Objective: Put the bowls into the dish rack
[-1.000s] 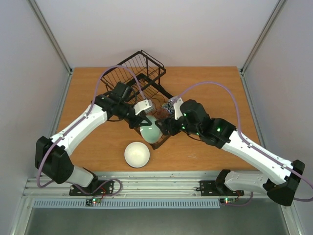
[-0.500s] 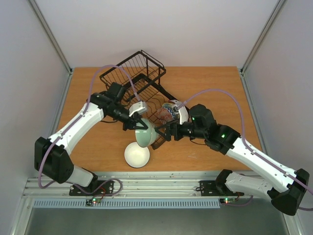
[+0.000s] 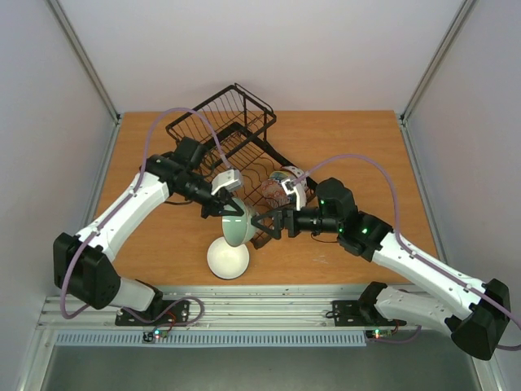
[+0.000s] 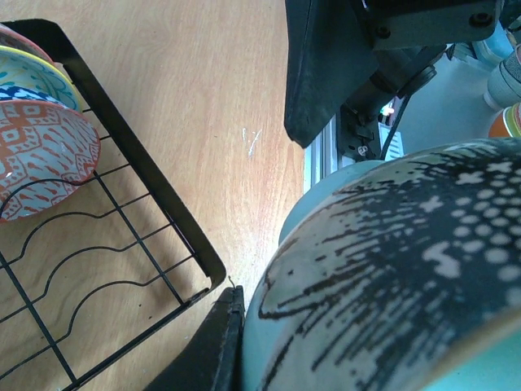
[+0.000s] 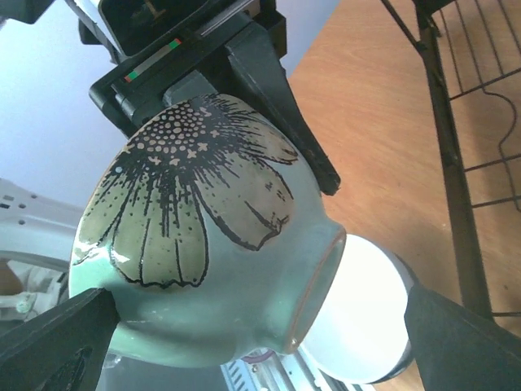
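While left tool (image 3: 234, 213) clamps mint bowl (image 5: 195, 244) rim, right tool (image 3: 268, 226) gapes wide facing bowl's foot: centre it, close gently, release left only once grip firm.

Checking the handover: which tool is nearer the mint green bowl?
Left. The left tool is shut on the rim of the mint green bowl and holds it above the table. The right tool stands open, facing its foot.

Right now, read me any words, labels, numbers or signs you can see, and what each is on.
None can be read.
The coloured sticker on the left gripper: too blurred to read.
The mint bowl: a flower drawing only, no lettering.
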Robot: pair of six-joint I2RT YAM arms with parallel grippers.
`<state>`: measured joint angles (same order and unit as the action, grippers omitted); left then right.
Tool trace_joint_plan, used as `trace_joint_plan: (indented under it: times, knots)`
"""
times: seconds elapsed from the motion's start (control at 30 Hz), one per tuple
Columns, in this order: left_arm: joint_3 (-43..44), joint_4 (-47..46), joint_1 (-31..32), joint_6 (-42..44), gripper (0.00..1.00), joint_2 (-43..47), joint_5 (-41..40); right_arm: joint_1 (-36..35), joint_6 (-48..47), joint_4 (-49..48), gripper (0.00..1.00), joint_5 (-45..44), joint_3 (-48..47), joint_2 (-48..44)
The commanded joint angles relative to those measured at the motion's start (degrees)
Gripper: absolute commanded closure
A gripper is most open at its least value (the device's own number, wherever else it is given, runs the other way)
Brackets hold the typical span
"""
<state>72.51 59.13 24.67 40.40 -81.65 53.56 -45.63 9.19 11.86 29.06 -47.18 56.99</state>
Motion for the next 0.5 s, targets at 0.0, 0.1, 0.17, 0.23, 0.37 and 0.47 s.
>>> trace_joint_plan:
  times: [0.0, 0.1, 0.17, 0.23, 0.37, 0.47]
  knots:
    - [1.19, -3.85, 0.12, -2.58, 1.0, 1.81, 4.18, -0.65, 2.73, -7.33, 0.01, 5.69, 1.65, 0.01]
    - [0.9, -4.51, 0.12, -3.16, 0.99, 1.64, 3.59, -0.84, 3.6, -9.45, 0.01, 6.79, 2.08, 0.26]
    - [0.83, -4.68, 0.12, -3.31, 0.99, 1.46, 3.29, -1.17, 3.73, -10.13, 0.01, 7.09, 2.09, 0.46]
    - [0.88, -4.89, 0.12, -3.55, 0.99, 1.26, 2.81, -1.59, 3.64, -10.21, 0.01, 6.85, 2.03, 0.37]
    - [0.88, -5.2, 0.12, -3.86, 0.99, 0.78, 2.51, -2.33, 3.3, -9.86, 0.01, 6.85, 1.54, 0.56]
    - [1.05, -5.34, 0.12, -4.08, 1.0, 0.37, 2.37, -3.29, 3.26, -9.75, 0.01, 7.11, 0.77, 2.15]
